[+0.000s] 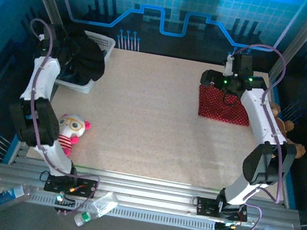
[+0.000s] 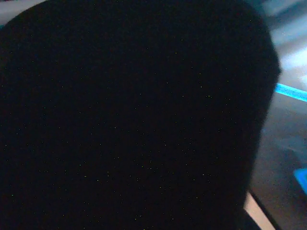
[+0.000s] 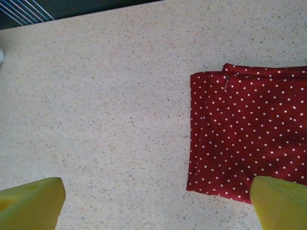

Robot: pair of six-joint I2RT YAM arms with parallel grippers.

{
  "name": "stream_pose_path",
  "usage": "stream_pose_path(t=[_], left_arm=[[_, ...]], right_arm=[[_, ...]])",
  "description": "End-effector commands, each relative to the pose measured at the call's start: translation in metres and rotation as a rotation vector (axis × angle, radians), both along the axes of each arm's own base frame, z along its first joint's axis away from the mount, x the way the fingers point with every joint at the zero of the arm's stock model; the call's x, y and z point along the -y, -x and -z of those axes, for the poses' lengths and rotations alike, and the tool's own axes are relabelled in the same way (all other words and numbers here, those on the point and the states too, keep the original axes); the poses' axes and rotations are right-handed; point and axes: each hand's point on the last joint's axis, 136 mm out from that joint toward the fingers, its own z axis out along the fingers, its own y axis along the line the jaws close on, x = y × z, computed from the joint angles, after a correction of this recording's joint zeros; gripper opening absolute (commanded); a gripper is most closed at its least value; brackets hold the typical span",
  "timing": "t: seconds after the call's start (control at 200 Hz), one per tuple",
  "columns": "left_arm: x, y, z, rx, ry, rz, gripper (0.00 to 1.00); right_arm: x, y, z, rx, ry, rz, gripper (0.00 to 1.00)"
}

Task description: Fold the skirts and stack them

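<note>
A red skirt with small white dots (image 1: 225,106) lies folded flat at the back right of the table. My right gripper (image 1: 219,78) hovers over its left edge, open, with bare tabletop between its yellow fingertips (image 3: 33,203). The red skirt (image 3: 249,139) lies beside the right-hand fingertip in the wrist view. A black skirt (image 1: 89,61) hangs bunched over the white basket (image 1: 104,41) at the back left. My left gripper (image 1: 63,53) is buried in that black cloth (image 2: 134,120), which hides its fingers.
A pink-and-white plush toy (image 1: 71,131) lies near the left arm on the table (image 1: 151,132). A brown teddy bear (image 1: 285,127) sits at the right edge behind the right arm. Plastic bottles (image 1: 95,206) lie on the metal rail in front.
</note>
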Motion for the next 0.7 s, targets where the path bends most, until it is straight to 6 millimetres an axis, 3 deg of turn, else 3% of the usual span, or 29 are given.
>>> stream_pose_path(t=[0.0, 0.2, 0.29, 0.385, 0.435, 0.515, 0.57, 0.63, 0.695], left_arm=[[-0.001, 0.013, -0.033, 0.076, -0.073, -0.004, 0.11], [-0.016, 0.019, 0.008, -0.031, -0.084, -0.061, 0.1], [-0.029, 0.006, 0.032, -0.072, -0.071, -0.075, 0.06], [-0.036, -0.013, 0.038, -0.099, -0.048, -0.052, 0.06], [-0.039, -0.021, 0.039, -0.111, -0.056, -0.044, 0.15], [-0.042, -0.028, 0.045, -0.14, -0.051, -0.047, 0.57], [-0.043, -0.03, 0.05, -0.157, -0.042, -0.047, 0.68], [-0.043, -0.033, 0.055, -0.172, -0.032, -0.046, 0.67], [-0.044, -0.034, 0.061, -0.188, -0.026, -0.049, 0.44]], right_arm=[[-0.009, 0.002, -0.013, 0.049, -0.051, -0.012, 1.0], [-0.005, 0.014, -0.001, 0.037, -0.041, -0.013, 1.0], [-0.002, 0.018, 0.002, 0.035, -0.043, -0.008, 1.0], [0.001, 0.023, 0.003, 0.033, -0.05, -0.003, 1.0], [0.001, 0.026, 0.003, 0.033, -0.05, -0.003, 1.0], [0.004, 0.029, 0.006, 0.028, -0.051, 0.008, 1.0], [0.004, 0.029, 0.008, 0.023, -0.056, 0.015, 1.0], [0.005, 0.028, 0.008, 0.022, -0.061, 0.019, 1.0], [0.005, 0.027, 0.007, 0.021, -0.066, 0.021, 1.0]])
